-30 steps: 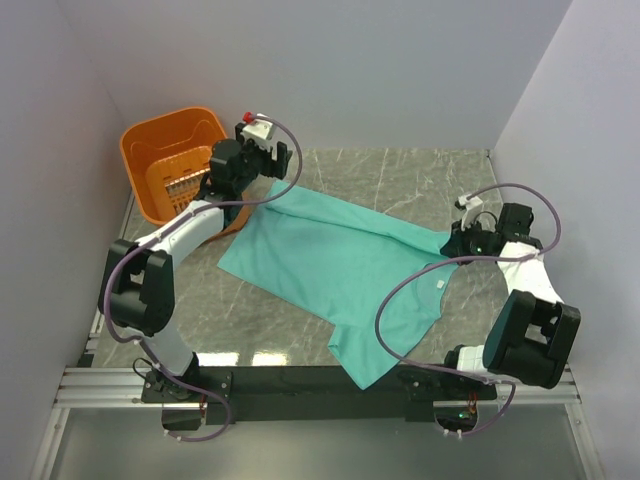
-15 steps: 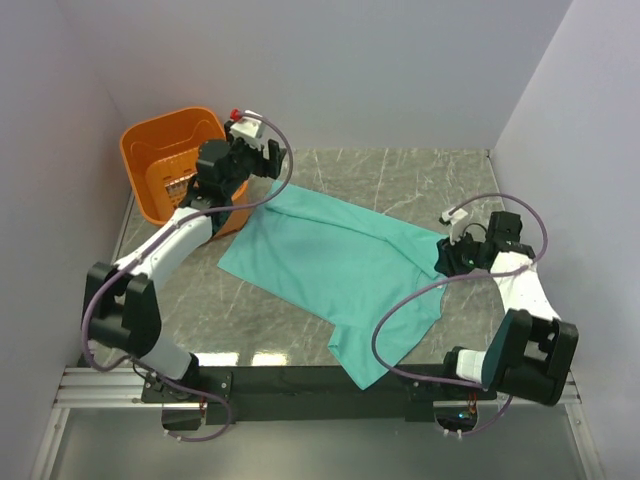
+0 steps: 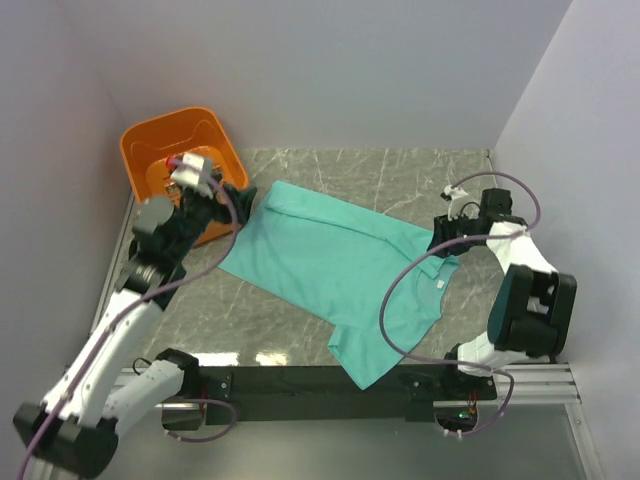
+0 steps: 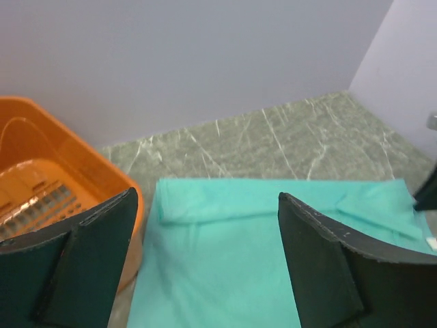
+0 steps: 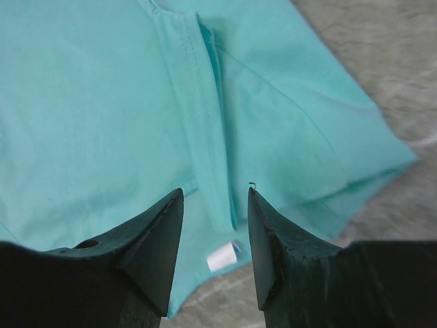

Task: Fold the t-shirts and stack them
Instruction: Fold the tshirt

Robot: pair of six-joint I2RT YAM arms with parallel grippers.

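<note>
One teal-green t-shirt [image 3: 335, 262] lies spread across the marble table, its neck with a small white label [image 3: 440, 285] at the right. My left gripper [image 3: 238, 198] hovers open and empty above the shirt's far-left corner, next to the basket. In the left wrist view the gripper [image 4: 205, 205] stands wide open over flat cloth [image 4: 273, 253]. My right gripper [image 3: 438, 243] is at the collar. In the right wrist view the gripper [image 5: 215, 195] is open, its jaws either side of the neck band [image 5: 205, 130], with the label [image 5: 220, 256] below.
An orange plastic basket [image 3: 215, 128] stands at the far-left corner, touching the shirt's left edge; it also shows in the left wrist view [image 4: 102, 174]. Grey walls close in the table on three sides. A black rail with the arm bases runs along the near edge.
My left arm has pulled back from the shirt's far-left corner toward the near left and risen; the corner now lies flat. My right gripper has shifted slightly left at the collar.
</note>
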